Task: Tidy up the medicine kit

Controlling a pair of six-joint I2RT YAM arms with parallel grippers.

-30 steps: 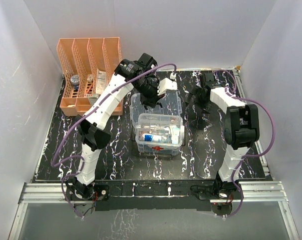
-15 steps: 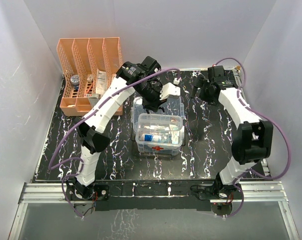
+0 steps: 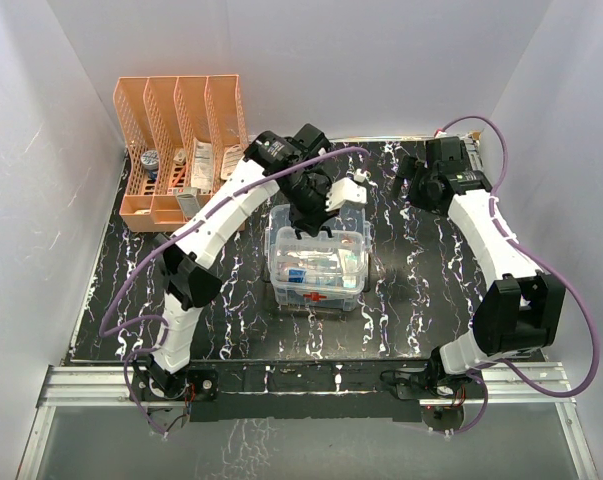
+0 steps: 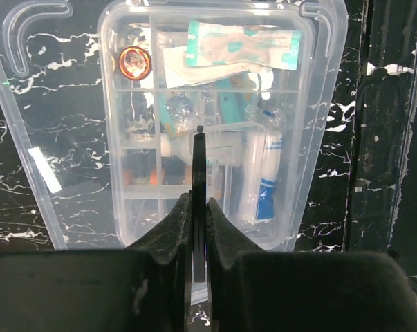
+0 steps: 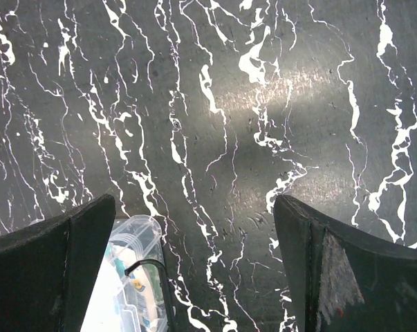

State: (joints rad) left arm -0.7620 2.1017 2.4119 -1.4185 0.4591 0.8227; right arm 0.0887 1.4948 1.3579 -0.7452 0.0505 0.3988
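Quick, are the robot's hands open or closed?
Left end effector: closed on a thin dark strip.
Right end effector: open, holding nothing.

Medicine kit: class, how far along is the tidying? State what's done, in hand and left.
Done: supplies lie sorted in the tray, seemingly seated in the kit. In hand: the shut left hand hovers over it; anything held is unclear. The open right hand is over the table. Left: the kit looks uncovered, so closing it.
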